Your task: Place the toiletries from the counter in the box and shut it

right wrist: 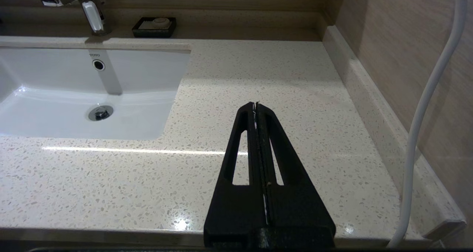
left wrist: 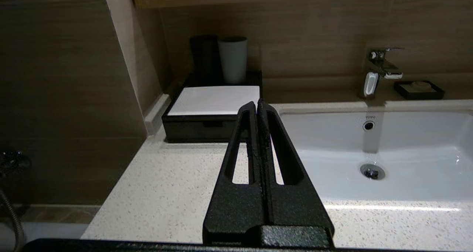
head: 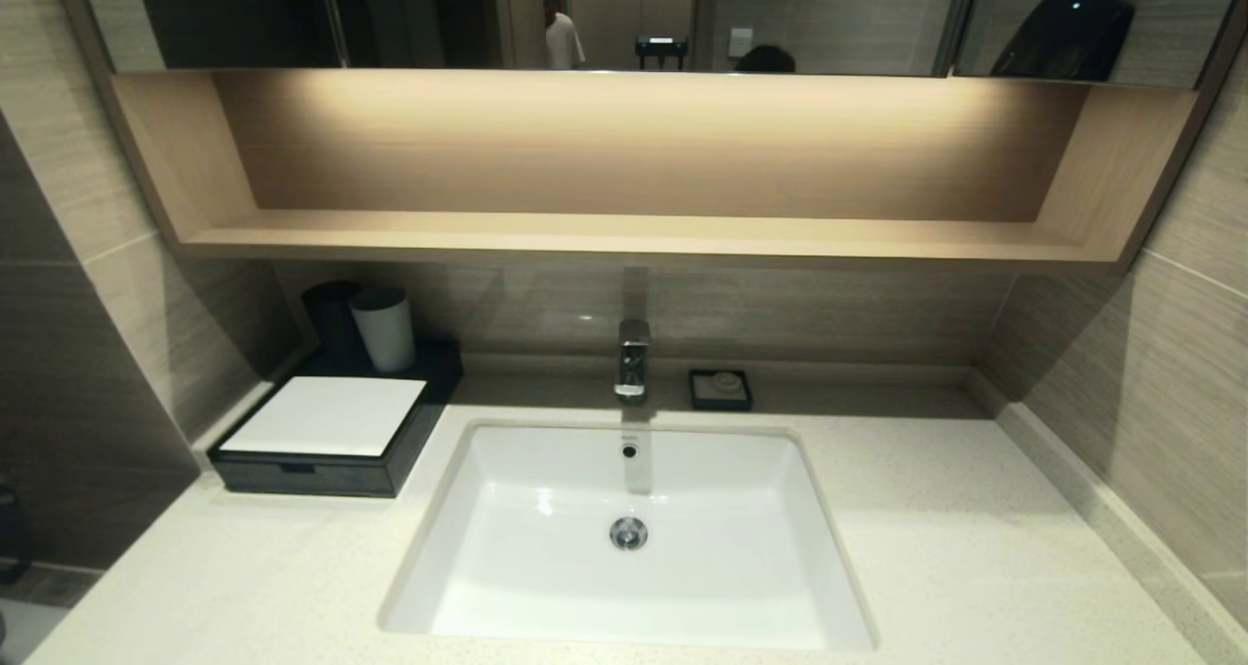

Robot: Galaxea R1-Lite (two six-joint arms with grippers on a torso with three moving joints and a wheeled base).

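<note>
Progress: I judge the task finished or all but. I find no long slim wrapped packets on the pale cream speckled stone desk (head: 975,538) in any view.
Toiletries: not visible; presumably inside the box, which I cannot confirm.
Box: the low black rectangular box with flat white top panel (head: 327,436) sits at the desk's back left corner, against the wall and just beside the sink. Its front drawer (left wrist: 207,125) looks flush with the body, so I read it as closed.
Left gripper (left wrist: 257,103): pressed together, holding nothing, hovering over the desk's front edge and pointed toward the box, well apart from it.
Right gripper (right wrist: 255,104): pressed together, empty, parked over the bare desk to the right of the sink.
Remaining: nothing I can identify beyond parking the left arm.
Surroundings: white rectangular sunken sink (head: 546,597) with chrome tap (head: 633,358); small black square soap dish (head: 720,390) behind it; light grey cup (head: 384,328) and dark cup (head: 331,319) standing at the box's rear.
Obstructions: none seen between gripper and box.
</note>
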